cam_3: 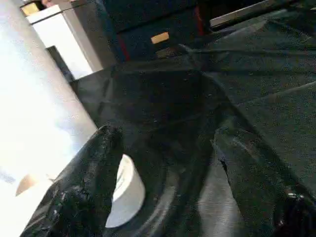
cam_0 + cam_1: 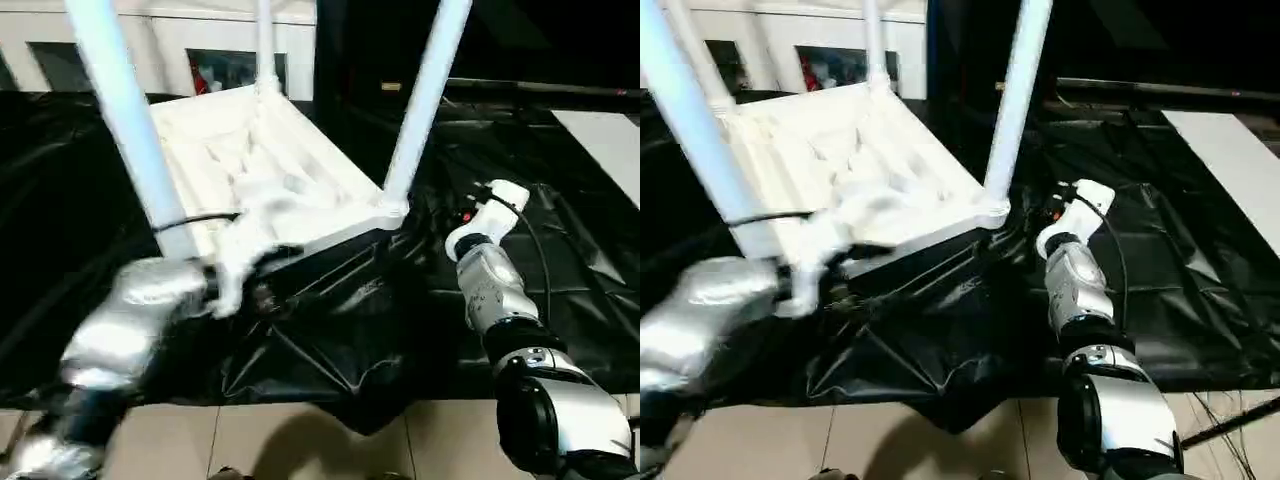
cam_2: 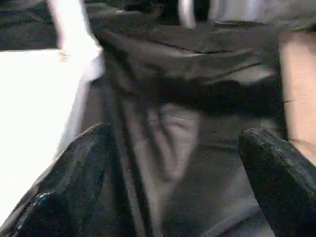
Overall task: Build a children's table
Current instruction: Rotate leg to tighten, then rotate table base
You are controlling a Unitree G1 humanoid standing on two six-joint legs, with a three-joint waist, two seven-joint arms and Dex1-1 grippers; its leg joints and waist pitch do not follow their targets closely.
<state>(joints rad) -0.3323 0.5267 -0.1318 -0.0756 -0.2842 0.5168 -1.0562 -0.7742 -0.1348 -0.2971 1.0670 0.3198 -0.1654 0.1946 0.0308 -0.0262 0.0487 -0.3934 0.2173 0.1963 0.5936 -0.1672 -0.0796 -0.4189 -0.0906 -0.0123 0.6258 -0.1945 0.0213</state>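
Upside down on a black sheet (image 2: 330, 340) spread over the floor: the white tabletop (image 2: 265, 170), ribbed underside up, tilted with its near edge raised off the sheet. Standing up from its corner sockets, 3 white legs in the left eye view: a thick near one (image 2: 125, 110) on the left, a near one (image 2: 425, 100) on the right, a thin far one (image 2: 264, 45) at the back corner. Behind the tabletop, a white cabinet (image 2: 210, 45) with glass doors. At the tabletop's near left corner, blurred, the left gripper (image 3: 173, 163), just beside the base of the near left leg; seen in the left wrist view, its 2 black fingers (image 3: 74, 182) spread wide apart with nothing between them, only black sheet in the gap, the white tabletop edge touching or just beside one of them, hard to tell which. Near the tabletop's near right corner, the right gripper (image 1: 163, 173), fingers (image 1: 89, 182) only partly open and holding nothing, a white leg rising just beside one finger, its round base (image 1: 126, 195) resting low against the sheet. At the bottom of the left eye view, pale floor tiles (image 2: 300, 440) past the sheet's edge.
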